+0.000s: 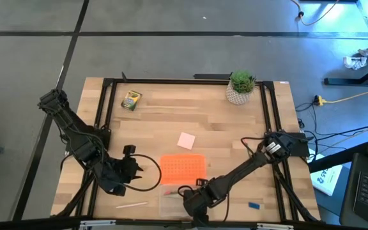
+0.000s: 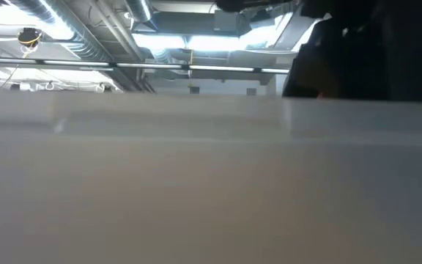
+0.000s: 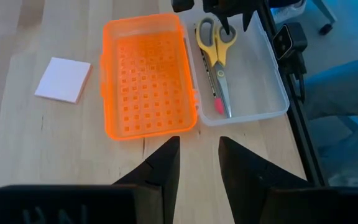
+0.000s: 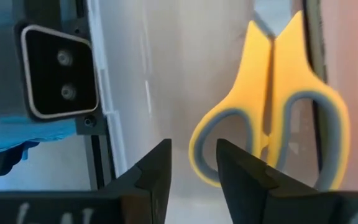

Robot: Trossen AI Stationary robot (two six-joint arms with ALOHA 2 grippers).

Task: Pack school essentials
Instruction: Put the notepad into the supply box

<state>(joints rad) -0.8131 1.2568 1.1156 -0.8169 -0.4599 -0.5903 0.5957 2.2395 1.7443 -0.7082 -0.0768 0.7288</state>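
Note:
The clear case (image 3: 253,93) lies open near the table's front edge, its orange lid (image 3: 148,74) flat beside it. In the case lie the yellow-handled scissors (image 3: 215,46) and a thin pencil with a pink end (image 3: 218,102). My right gripper (image 4: 192,165) hangs over the case, right by one scissor handle loop (image 4: 229,143), fingers slightly apart with nothing between them. My left gripper (image 3: 199,155) is open and empty, left of the lid. The pink pad (image 1: 186,140), the crayon box (image 1: 131,100), a pale pencil (image 1: 131,205) and the blue piece (image 1: 254,206) lie on the table.
A potted plant (image 1: 241,87) stands at the far right of the table. A black frame (image 1: 104,108) runs along the table's left, far and right sides. The low view is blocked by a pale blurred surface close to the camera.

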